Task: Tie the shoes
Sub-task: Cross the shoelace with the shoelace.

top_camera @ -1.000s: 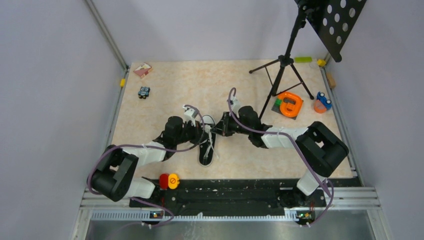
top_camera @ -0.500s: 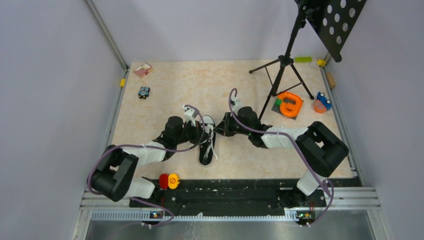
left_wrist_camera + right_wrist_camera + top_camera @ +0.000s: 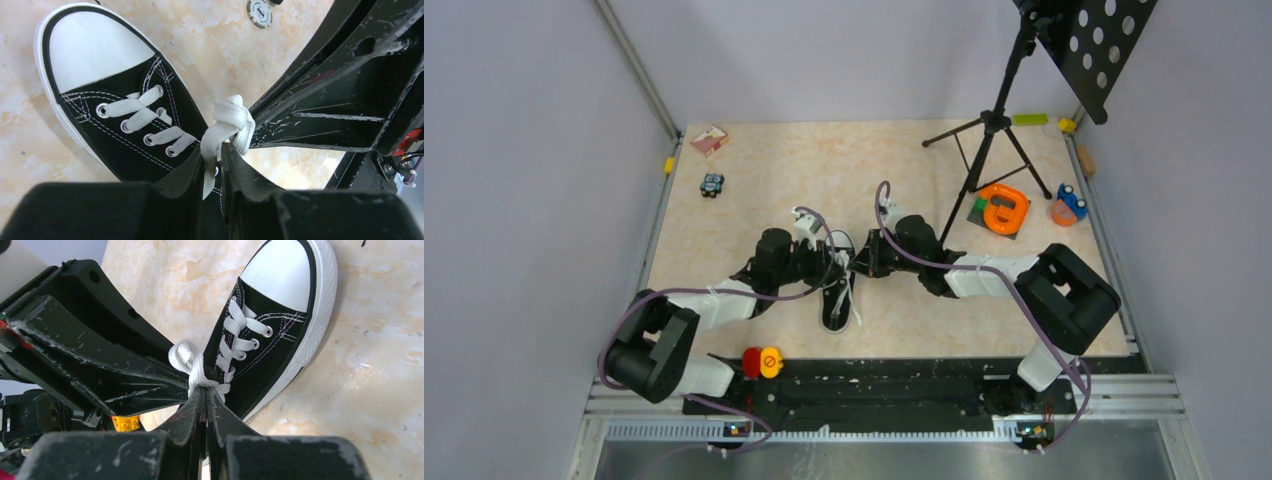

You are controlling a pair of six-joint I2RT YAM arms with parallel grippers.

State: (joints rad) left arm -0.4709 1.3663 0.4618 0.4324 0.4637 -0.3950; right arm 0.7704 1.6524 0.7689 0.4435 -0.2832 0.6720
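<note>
The black sneaker (image 3: 838,303) lies mid-table, its white toe cap away from the arm bases. Both grippers meet over its laces. In the left wrist view the shoe (image 3: 95,60) fills the upper left. A bunched white lace (image 3: 231,118) runs down between the jaws of my left gripper (image 3: 213,156), which stand slightly apart with the lace loose in the gap. In the right wrist view the shoe (image 3: 280,310) is at the upper right. My right gripper (image 3: 204,389) is shut on the lace (image 3: 188,361) right at the knot. The grippers show tip to tip from above: left gripper (image 3: 834,264), right gripper (image 3: 857,262).
A black tripod (image 3: 987,135) stands at the back right, with an orange ring toy (image 3: 1004,208) and a blue and orange toy (image 3: 1069,204) beside it. A small toy car (image 3: 712,184) and a card (image 3: 709,140) lie back left. A red and yellow button (image 3: 762,362) sits at the near edge.
My left gripper's jaws have parted a little around the lace. The right gripper has dipped slightly and stays shut on the lace.
</note>
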